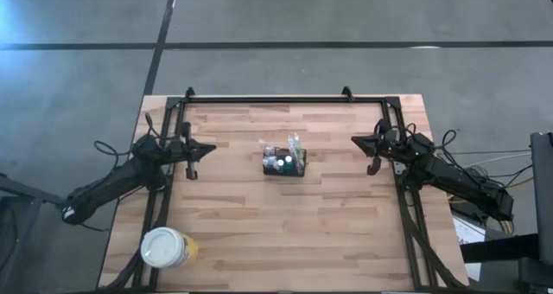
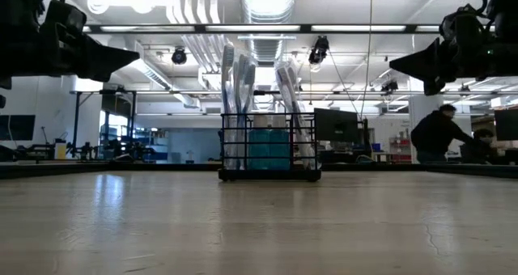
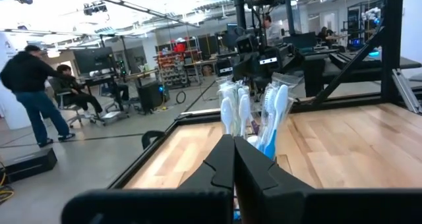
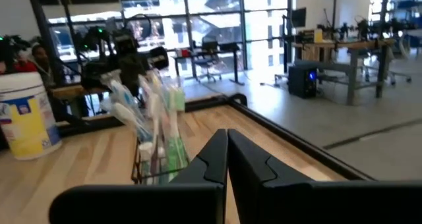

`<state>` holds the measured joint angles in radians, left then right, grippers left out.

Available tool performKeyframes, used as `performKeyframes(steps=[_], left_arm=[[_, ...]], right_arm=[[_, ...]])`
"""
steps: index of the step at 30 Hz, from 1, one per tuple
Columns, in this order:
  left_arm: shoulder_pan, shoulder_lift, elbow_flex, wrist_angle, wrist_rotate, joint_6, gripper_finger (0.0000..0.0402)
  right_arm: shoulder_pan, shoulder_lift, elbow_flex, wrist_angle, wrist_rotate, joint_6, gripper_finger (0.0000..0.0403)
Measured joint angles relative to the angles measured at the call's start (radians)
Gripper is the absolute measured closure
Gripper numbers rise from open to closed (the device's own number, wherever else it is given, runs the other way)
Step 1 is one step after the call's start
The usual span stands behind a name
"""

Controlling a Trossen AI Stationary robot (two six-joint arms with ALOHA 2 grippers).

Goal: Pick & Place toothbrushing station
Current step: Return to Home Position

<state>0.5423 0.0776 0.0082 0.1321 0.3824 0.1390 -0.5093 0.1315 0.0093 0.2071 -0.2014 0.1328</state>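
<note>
At mid-worktop: small black wire-mesh rectangular basket (image 1: 284,165), loaded, both arms well apart from it.

Basket stands upright on the pale plank-wood worktop (image 1: 285,233). Its open grid sides show glossy white and blue plastic toothbrushes (image 3: 273,109) standing on end and a teal pack (image 2: 267,150). Left pincer (image 3: 233,161) is clenched on nothing, raised on the basket's left. Right pincer (image 4: 227,155) is likewise clenched and empty, on its right. Round yellowish tub with white lid (image 1: 164,247) sits at a left-side corner; its label has blue print, not readable.
</note>
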Motion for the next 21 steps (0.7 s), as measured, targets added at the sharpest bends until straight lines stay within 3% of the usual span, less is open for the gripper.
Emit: performKeyframes(steps=[14, 21], left_arm=[[0.002, -0.038, 0.027, -0.009, 0.022, 0.016, 0.0400], [0.001, -0.077, 0.025, -0.011, 0.086, -0.038, 0.0400]], right_arm=[[0.010, -0.010, 0.000, 0.006, -0.024, 0.003, 0.0394], [0.111, -0.018, 0.000, 0.009, -0.026, 0.005, 0.0394]])
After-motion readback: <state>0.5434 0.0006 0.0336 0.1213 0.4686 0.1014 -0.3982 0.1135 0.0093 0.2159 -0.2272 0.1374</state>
